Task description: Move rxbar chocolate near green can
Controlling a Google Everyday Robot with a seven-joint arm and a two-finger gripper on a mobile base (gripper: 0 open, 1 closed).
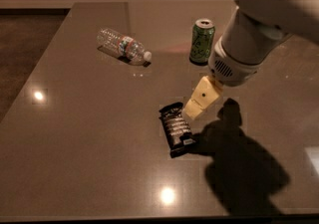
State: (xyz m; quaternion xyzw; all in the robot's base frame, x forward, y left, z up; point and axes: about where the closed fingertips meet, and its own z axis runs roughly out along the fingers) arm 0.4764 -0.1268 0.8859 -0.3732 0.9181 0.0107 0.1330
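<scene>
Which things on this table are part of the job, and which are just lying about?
Job: rxbar chocolate, lying flat; green can, upright; gripper, by the bar's upper right edge.
Lying about: clear plastic bottle, on its side, left of the can.

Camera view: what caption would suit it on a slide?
Gripper poised beside the rxbar chocolate on a dark table, green can upright beyond it, clear bottle lying on its side.

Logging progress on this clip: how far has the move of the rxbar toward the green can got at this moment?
Nothing looks done yet: the rxbar chocolate lies flat on the table, well apart from the upright green can. In hand: the pincer hangs by the bar's end nearer the can; contact is unclear. Left: grasp the bar, carry it over, and set it down beside the can.
</scene>
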